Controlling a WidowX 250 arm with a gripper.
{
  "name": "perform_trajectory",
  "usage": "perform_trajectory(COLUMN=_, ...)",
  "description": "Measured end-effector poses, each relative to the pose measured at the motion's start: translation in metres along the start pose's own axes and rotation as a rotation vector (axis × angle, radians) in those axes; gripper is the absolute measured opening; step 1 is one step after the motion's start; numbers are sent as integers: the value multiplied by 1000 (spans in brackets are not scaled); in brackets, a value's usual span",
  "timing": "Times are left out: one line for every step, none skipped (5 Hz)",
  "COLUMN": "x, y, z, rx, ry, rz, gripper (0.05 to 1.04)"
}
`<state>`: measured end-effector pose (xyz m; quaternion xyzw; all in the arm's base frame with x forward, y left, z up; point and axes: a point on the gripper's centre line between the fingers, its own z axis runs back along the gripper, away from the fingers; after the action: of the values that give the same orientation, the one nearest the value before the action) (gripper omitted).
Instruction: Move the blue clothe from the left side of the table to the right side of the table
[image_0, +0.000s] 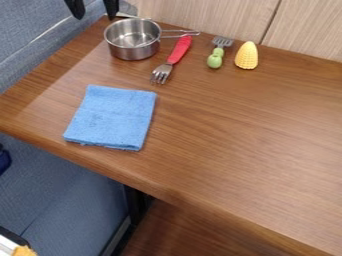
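At the top left edge of the camera view, the black gripper (93, 9) hangs above the table's back left corner, its two fingers apart with nothing between them. The blue cloth (112, 118) lies folded flat in a rough square on the left part of the wooden table (240, 145). It is well below the gripper in the view, and the two are apart.
Behind the cloth stands a metal pot (133, 49), with a red-handled fork (179, 50) beside it. Farther right are a green-handled fork (215, 58) and a yellow corn cob (246, 56). A wooden panel (207, 17) borders the table's back edge.
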<state>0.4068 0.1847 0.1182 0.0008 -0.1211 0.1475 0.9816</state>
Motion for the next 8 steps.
perform_trajectory(x=-8, y=0, z=-18, rx=-6, ry=49, rz=0, gripper=1001)
perform_trajectory(x=-28, y=-5, z=-39, rx=-20, ry=109, rz=-13, gripper=1001)
perform_trajectory(x=-35, y=-12, z=-20, rx=-12, ry=72, rz=-43, gripper=1001)
perform_trajectory(x=-50, y=-22, z=-1, rx=-13, ry=47, rz=-93, gripper=1001)
perform_trajectory(x=-64, y=-29, z=22, rx=-27, ry=-6, rz=-128, gripper=1001)
perform_trajectory(x=-85, y=-36, z=26, rx=-56, ry=-13, rz=-161, gripper=1001)
perform_trajectory(x=-110, y=-40, z=14, rx=-72, ry=14, rz=-205, gripper=1001)
perform_trajectory(x=-137, y=-48, z=3, rx=-71, ry=17, rz=-274, gripper=1001)
